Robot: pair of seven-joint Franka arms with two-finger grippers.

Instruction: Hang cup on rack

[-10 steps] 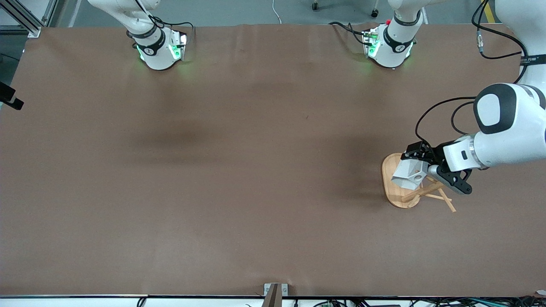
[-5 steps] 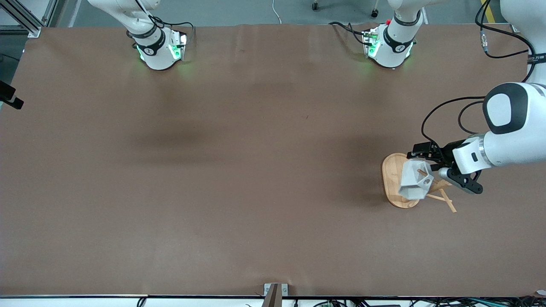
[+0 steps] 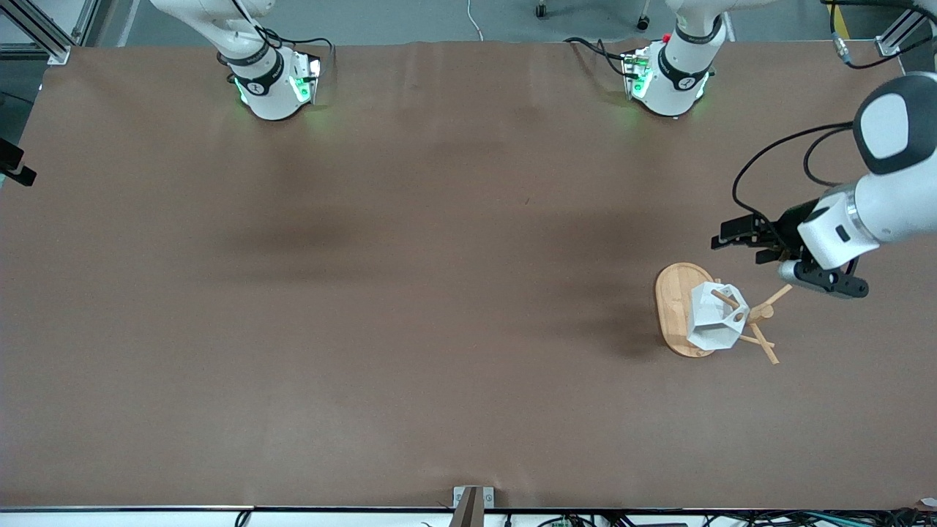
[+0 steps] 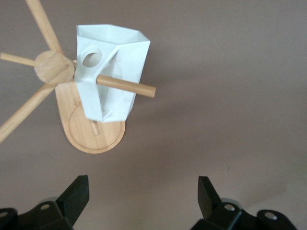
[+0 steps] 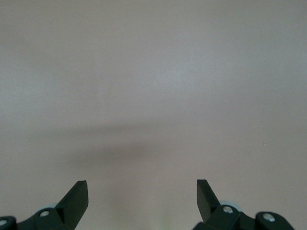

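The white faceted cup (image 3: 708, 323) hangs on the wooden rack (image 3: 670, 309), with a peg through the hole of its tab handle. In the left wrist view the cup (image 4: 113, 72) sits on the peg (image 4: 128, 85) above the rack's oval base (image 4: 96, 140). My left gripper (image 3: 741, 244) is open and empty, in the air beside the rack and apart from the cup; its open fingers also show in the left wrist view (image 4: 143, 192). My right gripper (image 5: 142, 194) is open and empty over bare table; only a part of it shows at the left edge of the front view.
The brown table (image 3: 410, 293) runs wide toward the right arm's end. The rack stands near the left arm's end of the table. Both arm bases (image 3: 267, 80) stand along the table's edge. A metal bracket (image 3: 473, 498) sits at the edge nearest the front camera.
My left gripper has opened and let go of the cup, then drawn back from the rack. The cup has swung down and now hangs on the peg.
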